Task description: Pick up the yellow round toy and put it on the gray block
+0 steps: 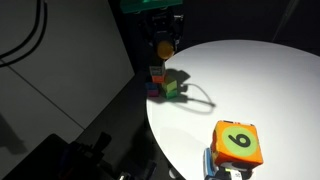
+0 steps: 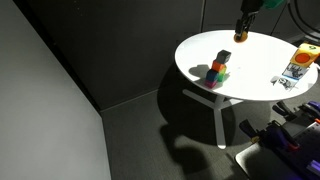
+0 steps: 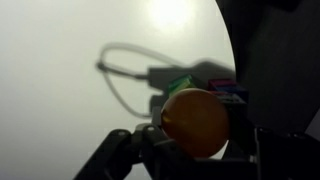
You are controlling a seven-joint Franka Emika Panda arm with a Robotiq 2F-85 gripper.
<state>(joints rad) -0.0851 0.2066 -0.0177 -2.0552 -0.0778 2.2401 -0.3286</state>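
Fingers (image 3: 118, 152) of the gripper (image 1: 163, 40) are closed on the yellow-orange ball (image 1: 163, 48), one on each side of it. In the wrist view the ball (image 3: 195, 122) fills the space between them and hides part of what lies behind it.

The ball is held clear of the round white table (image 1: 260, 90), not resting on anything, and sits over the rim. In an exterior view the gripper (image 2: 242, 33) and ball (image 2: 241, 39) hang above the table's (image 2: 255, 85) edge.

A tight cluster of small blocks stands on the table close to its edge, just below the ball. A green block (image 1: 172, 88) is the clearest, with a red block (image 1: 157, 72) and a blue block (image 1: 154, 90) beside it. The wrist view shows the green block (image 3: 180, 87) and red block (image 3: 223, 89) just past the ball. The gray block sits on top of the cluster.

A big orange cube (image 1: 237, 143) with a green face marked 6 sits at another edge of the table, well apart from the cluster. A looping shadow (image 3: 120, 75) falls across the tabletop.
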